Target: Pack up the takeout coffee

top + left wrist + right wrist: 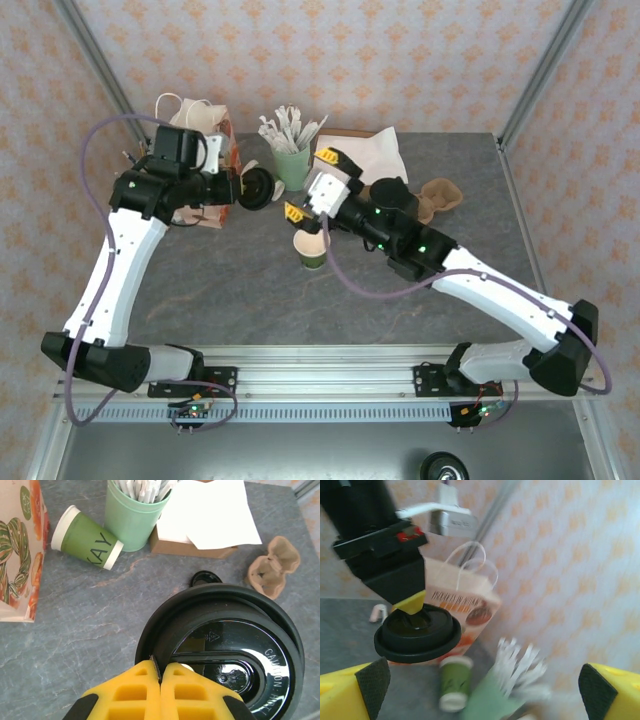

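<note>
Pinching black lid (pixel 227 635) rim — left jaws pressed tight | right jaws spread wide — empty

Three green cups (pixel 312 250) (pixel 87 542) (pixel 132 522), two black lids (pixel 220 645) (pixel 205 576), one paper bag (pixel 20 550).

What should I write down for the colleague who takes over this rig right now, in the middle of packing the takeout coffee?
Left gripper: shut on the black lid, held up off the table.
Right gripper: open, holding nothing.
Dark green cup: upright on the table, no lid on it, beside the right gripper.
Done: lid picked up.
Left: likely lid onto cup, then cup into the paper bag.
</note>
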### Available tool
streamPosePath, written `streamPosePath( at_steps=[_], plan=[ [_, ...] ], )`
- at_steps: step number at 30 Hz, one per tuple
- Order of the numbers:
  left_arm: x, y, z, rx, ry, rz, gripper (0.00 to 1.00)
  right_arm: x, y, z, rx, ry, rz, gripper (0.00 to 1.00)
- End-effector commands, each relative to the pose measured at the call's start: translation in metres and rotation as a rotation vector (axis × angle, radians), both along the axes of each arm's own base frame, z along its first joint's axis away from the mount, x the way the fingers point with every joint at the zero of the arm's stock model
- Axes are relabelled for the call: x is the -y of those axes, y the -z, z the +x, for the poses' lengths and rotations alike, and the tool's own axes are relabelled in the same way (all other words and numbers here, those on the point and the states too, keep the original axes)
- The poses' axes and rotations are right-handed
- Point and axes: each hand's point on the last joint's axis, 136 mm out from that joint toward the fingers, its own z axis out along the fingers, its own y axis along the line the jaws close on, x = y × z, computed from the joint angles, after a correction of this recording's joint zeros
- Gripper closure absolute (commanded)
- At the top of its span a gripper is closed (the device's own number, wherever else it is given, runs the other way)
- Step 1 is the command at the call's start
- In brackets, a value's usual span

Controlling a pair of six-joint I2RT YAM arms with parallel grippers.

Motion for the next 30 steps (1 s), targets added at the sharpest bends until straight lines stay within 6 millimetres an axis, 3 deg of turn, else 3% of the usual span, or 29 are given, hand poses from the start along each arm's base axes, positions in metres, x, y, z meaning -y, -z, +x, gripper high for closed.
streamPosePath(
  at_steps=[1,3,6,9,13,18,24,30],
  plan=[
    [0.003,0.003,-0.005,0.030,-0.131,0.093,1.00,0.053,0.102,0.029,-0.689,0.384,0.187,0.00],
    [0.014,0.013,-0.012,-0.001,-0.159,0.117,1.00,0.082,0.127,0.041,-0.919,0.527,0.382,0.00],
    [0.038,0.032,-0.019,-0.050,-0.147,0.128,1.00,0.106,0.156,0.044,-1.184,0.599,0.657,0.00],
    [0.063,0.056,-0.020,-0.093,-0.111,0.187,1.00,0.112,0.176,0.040,-1.341,0.601,0.801,0.00],
    [0.080,0.086,-0.010,-0.158,-0.123,0.247,1.00,0.107,0.195,0.036,-1.414,0.605,0.796,0.01],
    [0.090,0.121,0.005,-0.232,-0.137,0.312,1.00,0.094,0.223,0.036,-1.462,0.587,0.725,0.11],
    [0.098,0.138,0.010,-0.267,-0.115,0.332,1.00,0.066,0.241,0.035,-1.544,0.460,0.751,0.20],
    [0.106,0.149,0.012,-0.297,-0.096,0.326,1.00,0.060,0.258,0.029,-1.524,0.449,0.706,0.26]
  ],
)
